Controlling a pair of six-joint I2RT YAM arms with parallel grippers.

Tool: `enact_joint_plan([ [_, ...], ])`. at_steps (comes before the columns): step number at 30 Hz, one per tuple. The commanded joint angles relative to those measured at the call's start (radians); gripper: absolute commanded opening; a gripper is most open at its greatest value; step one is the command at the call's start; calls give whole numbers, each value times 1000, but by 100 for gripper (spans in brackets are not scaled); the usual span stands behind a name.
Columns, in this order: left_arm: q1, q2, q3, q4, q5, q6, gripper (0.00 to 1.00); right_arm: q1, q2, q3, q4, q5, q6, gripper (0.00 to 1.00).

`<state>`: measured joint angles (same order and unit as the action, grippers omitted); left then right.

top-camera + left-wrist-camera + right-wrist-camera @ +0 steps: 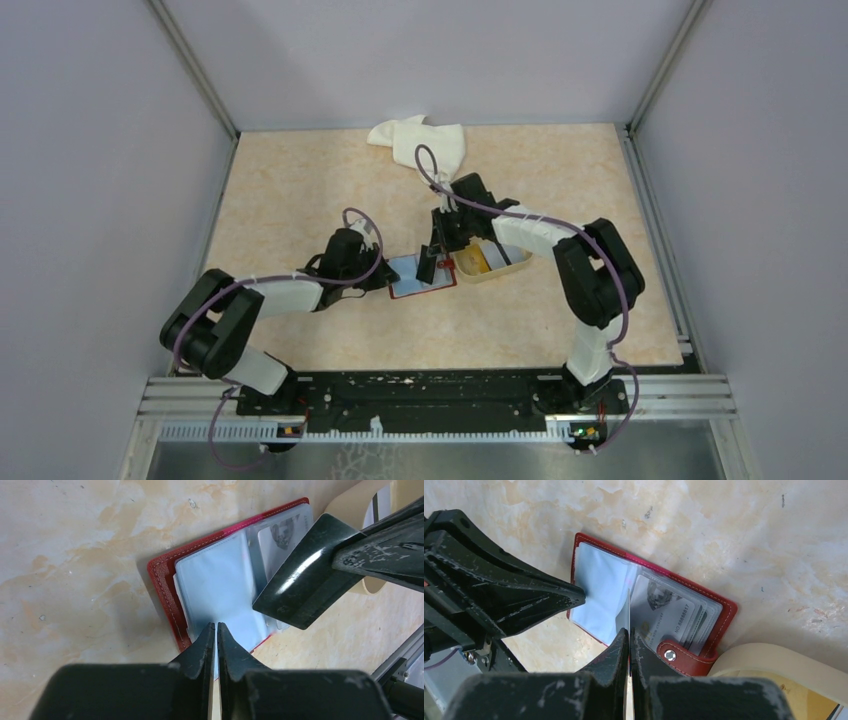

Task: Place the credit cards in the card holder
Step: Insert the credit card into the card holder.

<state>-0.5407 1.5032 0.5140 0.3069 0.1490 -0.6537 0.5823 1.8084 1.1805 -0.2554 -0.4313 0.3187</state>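
One open card holder (pixel 723 611); left gripper (pixel 216 628) pinching one clear sleeve (pixel 215 582), right gripper (pixel 629 633) pressed together on one black card (pixel 628 605). One tray (pixel 769 652), one cloth (pixel 425 142).

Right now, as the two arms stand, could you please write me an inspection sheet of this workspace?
Surface: beige marbled table, a few small dark specks, no spill.
Job's things: card holder lies open; cards show in some sleeves; one yellowish card lies in the beige tray beside it.
Clutter: white cloth, crumpled at the far edge.
Claws: left claw shut on a clear sleeve, it seems; right claw shut on a black card.
Cables: purple cables loop above both arms; none lies on the holder.
Surroundings: plain grey walls, metal rail at the near edge.
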Motion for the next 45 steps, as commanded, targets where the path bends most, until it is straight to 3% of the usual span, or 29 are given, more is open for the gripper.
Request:
enact_joint_plan([
  [1, 9, 28, 15, -42, -8, 36, 11, 10, 30, 53, -21, -5, 2, 0],
  [20, 43, 70, 67, -93, 42, 71, 11, 8, 132, 105, -106, -66, -58, 0],
  [29, 46, 63, 67, -95, 54, 70, 11, -28, 147, 30, -3, -124, 58, 0],
  [45, 46, 75, 72, -84, 86, 68, 12, -47, 228, 56, 1, -145, 131, 0],
])
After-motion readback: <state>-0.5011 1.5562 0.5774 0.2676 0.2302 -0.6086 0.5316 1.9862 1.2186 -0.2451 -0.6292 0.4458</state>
